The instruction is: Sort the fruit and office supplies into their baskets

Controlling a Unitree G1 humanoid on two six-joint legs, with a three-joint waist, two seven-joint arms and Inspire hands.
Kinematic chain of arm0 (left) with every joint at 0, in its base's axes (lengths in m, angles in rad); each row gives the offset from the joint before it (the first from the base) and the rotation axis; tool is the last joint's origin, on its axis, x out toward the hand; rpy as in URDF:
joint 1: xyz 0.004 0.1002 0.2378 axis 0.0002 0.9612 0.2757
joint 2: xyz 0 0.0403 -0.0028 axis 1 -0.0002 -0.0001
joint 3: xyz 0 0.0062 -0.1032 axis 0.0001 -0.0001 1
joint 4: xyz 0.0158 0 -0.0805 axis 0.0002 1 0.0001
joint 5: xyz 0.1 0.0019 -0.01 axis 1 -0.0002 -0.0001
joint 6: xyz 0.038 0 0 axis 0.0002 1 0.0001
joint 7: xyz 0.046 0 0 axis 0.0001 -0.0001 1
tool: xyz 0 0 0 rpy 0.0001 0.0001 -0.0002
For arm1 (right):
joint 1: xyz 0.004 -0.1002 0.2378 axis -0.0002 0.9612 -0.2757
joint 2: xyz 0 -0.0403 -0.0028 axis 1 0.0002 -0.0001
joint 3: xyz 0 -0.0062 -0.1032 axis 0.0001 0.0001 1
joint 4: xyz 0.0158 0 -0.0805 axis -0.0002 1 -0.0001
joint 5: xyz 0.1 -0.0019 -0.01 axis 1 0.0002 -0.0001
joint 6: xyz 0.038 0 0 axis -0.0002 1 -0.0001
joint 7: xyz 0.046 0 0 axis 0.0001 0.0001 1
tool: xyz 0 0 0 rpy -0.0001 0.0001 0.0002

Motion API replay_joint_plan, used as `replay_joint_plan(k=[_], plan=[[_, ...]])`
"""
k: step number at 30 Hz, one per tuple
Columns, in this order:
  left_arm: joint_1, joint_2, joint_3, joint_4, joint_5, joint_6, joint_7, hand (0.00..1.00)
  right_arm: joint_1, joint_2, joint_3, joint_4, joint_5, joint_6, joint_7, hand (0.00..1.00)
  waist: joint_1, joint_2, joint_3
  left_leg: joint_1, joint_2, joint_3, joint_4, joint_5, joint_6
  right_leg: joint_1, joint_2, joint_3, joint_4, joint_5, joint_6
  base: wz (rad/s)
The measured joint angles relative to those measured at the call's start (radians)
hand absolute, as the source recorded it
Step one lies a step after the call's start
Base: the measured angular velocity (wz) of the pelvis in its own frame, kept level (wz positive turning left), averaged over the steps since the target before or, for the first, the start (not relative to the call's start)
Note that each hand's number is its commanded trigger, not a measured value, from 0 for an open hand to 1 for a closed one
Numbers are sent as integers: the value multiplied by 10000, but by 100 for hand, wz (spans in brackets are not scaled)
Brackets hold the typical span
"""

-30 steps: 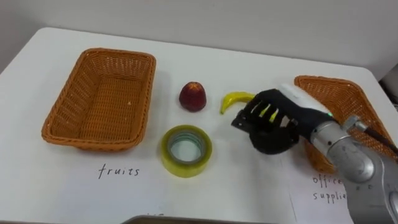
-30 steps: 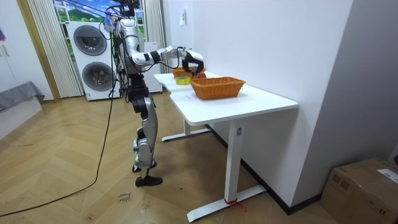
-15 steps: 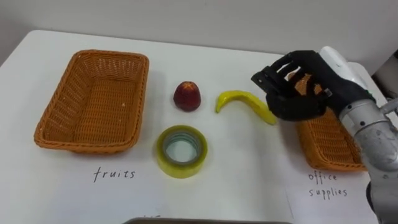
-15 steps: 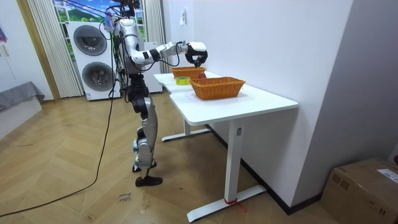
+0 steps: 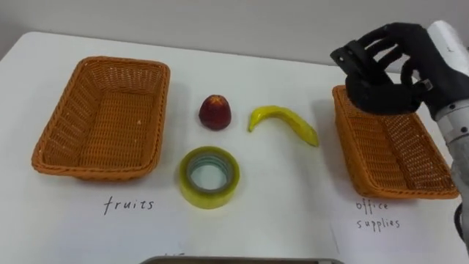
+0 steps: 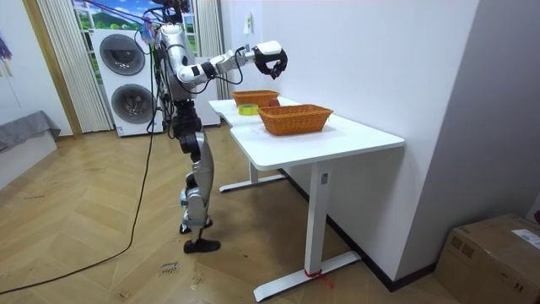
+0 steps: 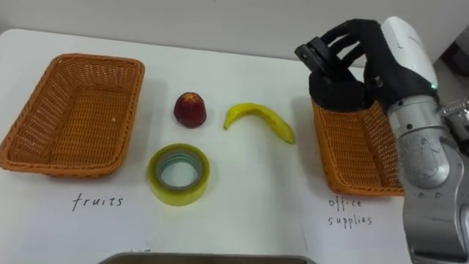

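We judge nothing sorted yet: the orange wicker fruit basket point(image 5: 102, 121) at frame left and the orange wicker office-supplies basket point(image 5: 388, 147) at right hold nothing. Between them, mid-frame on the white table point(image 5: 293, 213), lie the small red fruit point(image 5: 216, 112), the curved yellow banana point(image 5: 282, 121) and the yellow-green tape roll point(image 5: 209, 199). Our right hand point(image 5: 381, 73) hovers at upper right, fingers curled around a black object. Stacked white washing machines point(image 6: 126, 76) stand behind us.
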Motion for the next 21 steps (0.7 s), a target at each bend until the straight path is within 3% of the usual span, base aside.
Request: replay_joint_plan(k=[7, 13, 21], plan=[[76, -42, 472, 22, 76, -1, -209, 0, 207, 0, -199, 84, -4, -93, -361, 100, -176, 71, -108, 85, 2, 67, 22, 1, 0, 17, 16, 106, 5, 0, 0, -3], [288, -37, 718, 52, 60, 0, -224, 0, 305, -28, -932, 536, 121, -206, -460, 100, -341, 83, -96, 350, 7, 58, -94, 0, -2, 268, 19, 136, -8, -1, 2, 0], [360, -40, 714, -205, 62, 1, -225, 0, 706, -28, -1088, 1037, 148, -248, -603, 100, -461, -70, -86, 362, 2, 57, -50, 9, -16, 279, 19, 151, 3, 0, 0, 0]])
